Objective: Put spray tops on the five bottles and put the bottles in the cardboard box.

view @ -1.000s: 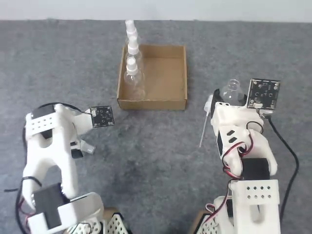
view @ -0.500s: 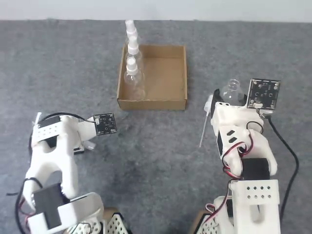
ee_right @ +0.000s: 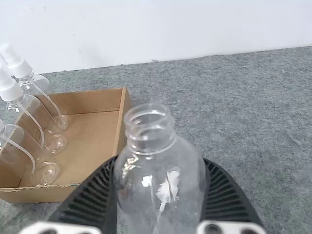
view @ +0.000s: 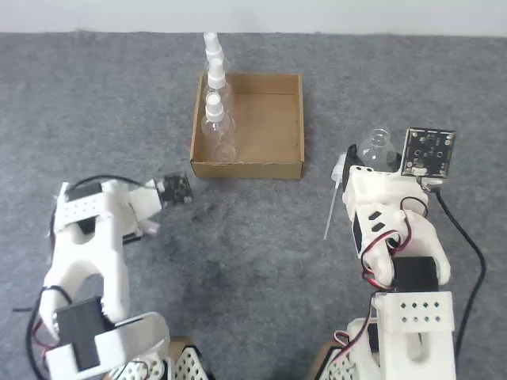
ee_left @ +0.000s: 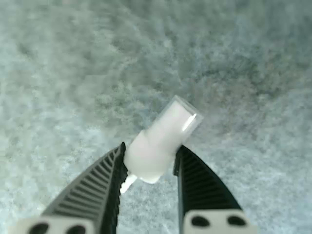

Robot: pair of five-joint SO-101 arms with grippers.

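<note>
The cardboard box [view: 247, 169] sits near the middle of the bench's [view: 261, 253] far edge, open side up. Three capped bottles [view: 219, 136] stand in a row along the box's left wall, each with a white spray top fitted. In the right wrist view these same bottles [ee_right: 30, 117] crowd the left side of the box [ee_right: 92, 136], and the rest of its floor is bare cardboard.

The left pincer [ee_left: 151, 163] hangs over the left part of the bench, toward the near edge and well apart from the box. Its two black ribbed fingers [ee_left: 105, 187] are closed partway around a white spray top [ee_left: 163, 139], gripping it at its lower end. The capped end sticks out beyond the fingertips, tilted, above the grey bench surface.

The right pincer [ee_right: 160, 168] is at the right side of the bench, near the box's near right corner. Its fingers [ee_right: 92, 200] are partly open around the body of a clear uncapped bottle [ee_right: 158, 170] and clamp it from both sides. This bottle [view: 379, 146] stands upright with its neck open.

A loose spray top [view: 333, 198] with a long thin dip tube lies on the bench just beside the right arm, between that arm and the box.
</note>
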